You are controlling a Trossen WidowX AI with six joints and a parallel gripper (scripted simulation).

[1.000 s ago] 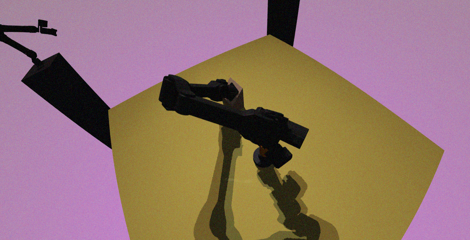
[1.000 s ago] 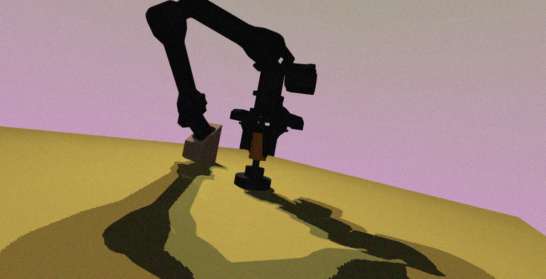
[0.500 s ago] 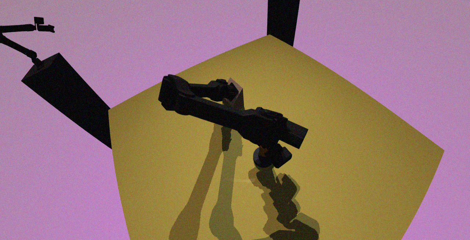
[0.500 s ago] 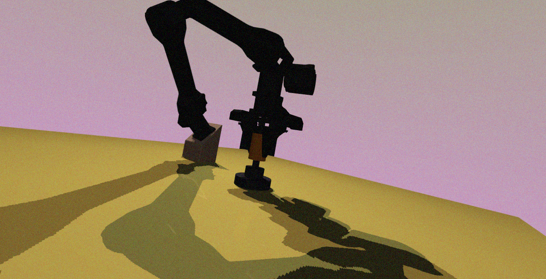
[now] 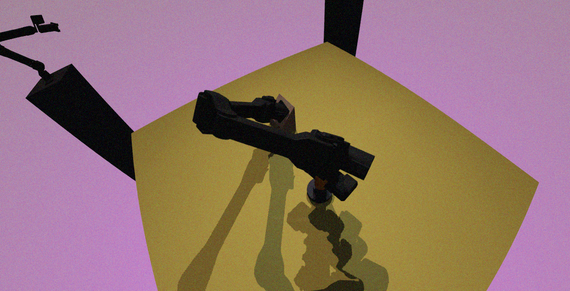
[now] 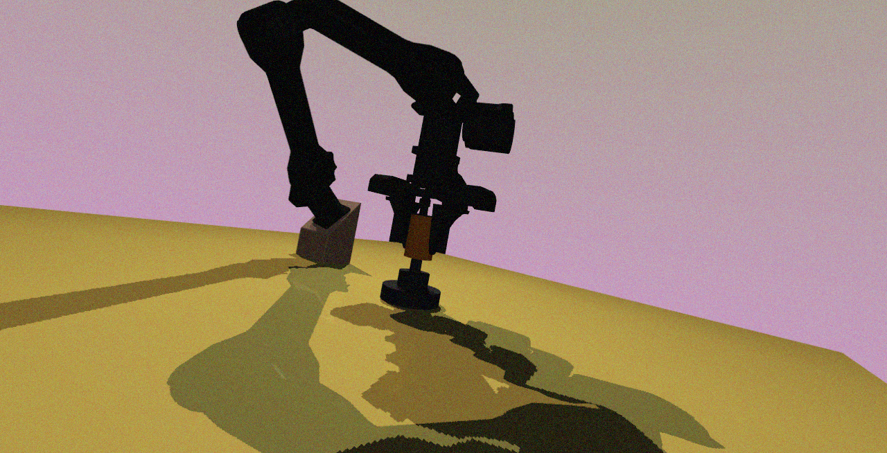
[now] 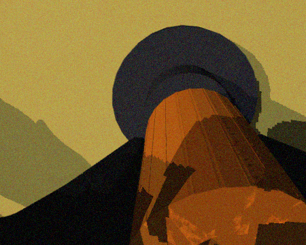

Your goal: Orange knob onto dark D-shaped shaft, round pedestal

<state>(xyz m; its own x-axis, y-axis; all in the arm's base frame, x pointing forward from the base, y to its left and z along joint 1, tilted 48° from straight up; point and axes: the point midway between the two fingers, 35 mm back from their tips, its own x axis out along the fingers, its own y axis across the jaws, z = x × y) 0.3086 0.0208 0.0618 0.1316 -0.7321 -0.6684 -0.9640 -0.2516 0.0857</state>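
Note:
The orange knob (image 5: pixel 319 183) (image 6: pixel 418 236) (image 7: pixel 173 119) is upright and about even in width. My gripper (image 6: pixel 419 243) (image 7: pixel 196 147) is shut on it, one dark finger on each side. The dark shaft (image 6: pixel 415 264) shows as a short length between the knob's underside and the round pedestal (image 5: pixel 312 194) (image 6: pixel 409 296) (image 7: pixel 143 56). The knob is above the pedestal's upper step, not touching it. The shaft's top is out of sight, so how far it is inside the knob cannot be told. The shaft's flat side and the knob's hole are hidden.
My arm's base block (image 5: pixel 288 122) (image 6: pixel 326 244) stands on the yellow table (image 5: pixel 438 169) (image 6: pixel 124 233) behind and left of the pedestal. Dark pillars (image 5: pixel 87 122) (image 5: pixel 343 14) with other arms stand beyond the table's edges. Arm shadows cross the table.

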